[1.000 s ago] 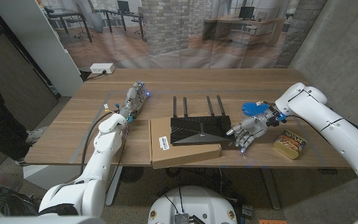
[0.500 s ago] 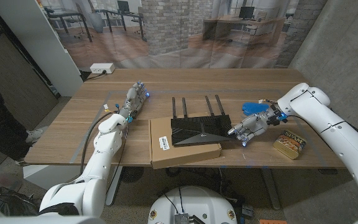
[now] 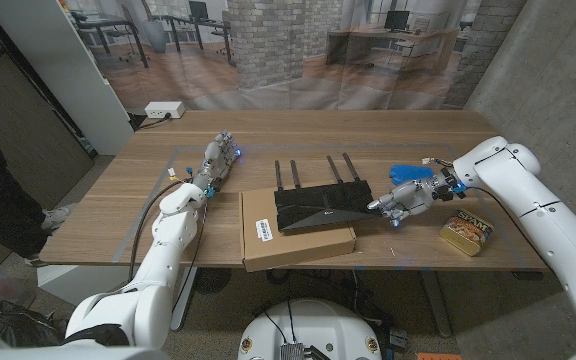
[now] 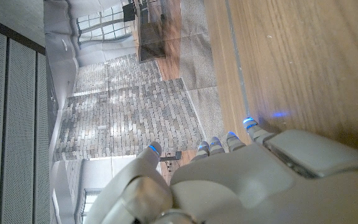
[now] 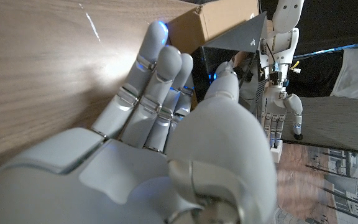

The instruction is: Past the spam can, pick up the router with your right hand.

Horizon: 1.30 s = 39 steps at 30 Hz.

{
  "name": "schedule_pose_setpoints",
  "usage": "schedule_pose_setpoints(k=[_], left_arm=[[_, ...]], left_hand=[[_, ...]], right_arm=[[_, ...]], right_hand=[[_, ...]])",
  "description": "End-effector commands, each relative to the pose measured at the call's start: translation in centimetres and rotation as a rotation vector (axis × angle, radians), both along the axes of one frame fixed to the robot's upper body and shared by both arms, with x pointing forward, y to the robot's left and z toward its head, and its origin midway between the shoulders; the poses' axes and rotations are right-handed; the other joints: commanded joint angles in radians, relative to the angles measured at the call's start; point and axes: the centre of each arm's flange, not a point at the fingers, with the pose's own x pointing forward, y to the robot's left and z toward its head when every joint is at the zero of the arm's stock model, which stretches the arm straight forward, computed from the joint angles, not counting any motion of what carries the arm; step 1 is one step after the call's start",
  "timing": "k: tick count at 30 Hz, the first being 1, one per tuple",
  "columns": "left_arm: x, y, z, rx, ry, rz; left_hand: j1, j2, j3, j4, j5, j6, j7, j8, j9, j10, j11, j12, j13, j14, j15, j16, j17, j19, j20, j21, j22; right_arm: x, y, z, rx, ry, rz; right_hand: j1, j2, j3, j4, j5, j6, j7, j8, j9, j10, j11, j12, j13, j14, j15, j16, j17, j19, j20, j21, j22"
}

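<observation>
The black router (image 3: 320, 207) with its upright antennas lies on a flat cardboard box (image 3: 293, 245) at the table's front middle. My right hand (image 3: 402, 198) is at the router's right end, fingers curled around its edge. In the right wrist view the fingers (image 5: 157, 81) reach under the router's grey corner (image 5: 232, 43) and the thumb lies over it. The spam can (image 3: 467, 232) stands on the table to the right of that hand, near the front edge. My left hand (image 3: 216, 159) waits above the table left of the router, fingers out, holding nothing; its back (image 4: 247, 180) shows over bare wood.
A blue object (image 3: 408, 172) lies just behind my right hand. A white power strip (image 3: 164, 109) sits at the table's far left corner. The box (image 5: 222, 18) overhangs the front edge a little. My left arm (image 5: 279, 68) stands beyond the router in the right wrist view.
My right hand's spread fingers have curled in and closed on the router's right edge. The router has shifted slightly. The left arm has not moved.
</observation>
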Motion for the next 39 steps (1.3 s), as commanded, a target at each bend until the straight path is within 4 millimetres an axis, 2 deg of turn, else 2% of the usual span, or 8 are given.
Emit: schedule_pose_setpoints(k=[1,7,15,39], left_arm=[[0.2,-0.2,0.1,0.003,-0.001,0.0],[0.3,-0.4,0.2,0.006,-0.001,-0.001],[0.2,-0.4,0.5,0.007,-0.005,-0.001],[-0.9,-0.6,1.1,0.023,-0.023,0.001]], left_hand=[[0.006,0.022,-0.006,0.0,0.007,-0.049,0.006,0.003,0.003,-0.07,0.005,0.002,0.002,-0.141,0.009,0.003,0.003,-0.02,0.005,-0.003,0.005],[0.006,0.022,-0.006,0.0,0.007,-0.048,0.006,0.003,0.003,-0.071,0.007,0.002,0.003,-0.141,0.009,0.003,0.003,-0.021,0.005,-0.004,0.006],[0.007,0.023,-0.007,0.001,0.007,-0.049,0.006,0.003,0.003,-0.07,0.006,0.002,0.003,-0.141,0.009,0.003,0.003,-0.02,0.006,-0.005,0.006],[0.008,0.023,-0.008,0.001,0.008,-0.049,0.007,0.003,0.003,-0.071,0.004,0.002,0.003,-0.141,0.009,0.003,0.003,-0.02,0.006,-0.008,0.006]], right_arm=[[0.3,-0.9,-0.2,0.101,-0.027,-0.02],[0.5,-1.3,-0.5,0.144,-0.031,-0.04],[0.3,-1.8,-0.6,0.185,-0.052,-0.055],[-1.7,-2.3,2.1,0.166,-0.234,-0.114]], right_hand=[[0.083,0.071,0.013,0.0,-0.008,0.092,0.061,0.035,0.056,0.039,-0.027,0.009,0.011,0.012,0.002,0.008,0.019,0.004,-0.002,0.017,0.008],[0.111,0.074,0.029,0.004,-0.023,0.092,0.072,0.036,0.065,0.047,-0.02,0.01,0.017,0.021,0.002,0.013,0.04,-0.001,-0.008,0.038,0.015],[0.124,0.074,0.037,0.01,-0.032,0.088,0.075,0.037,0.076,0.047,-0.023,0.008,0.022,0.021,0.003,0.015,0.049,-0.007,-0.009,0.05,0.017],[0.137,0.072,0.05,0.034,-0.058,0.089,0.075,0.035,0.085,0.049,-0.026,0.0,0.026,0.02,0.003,0.018,0.058,-0.015,-0.011,0.072,0.004]])
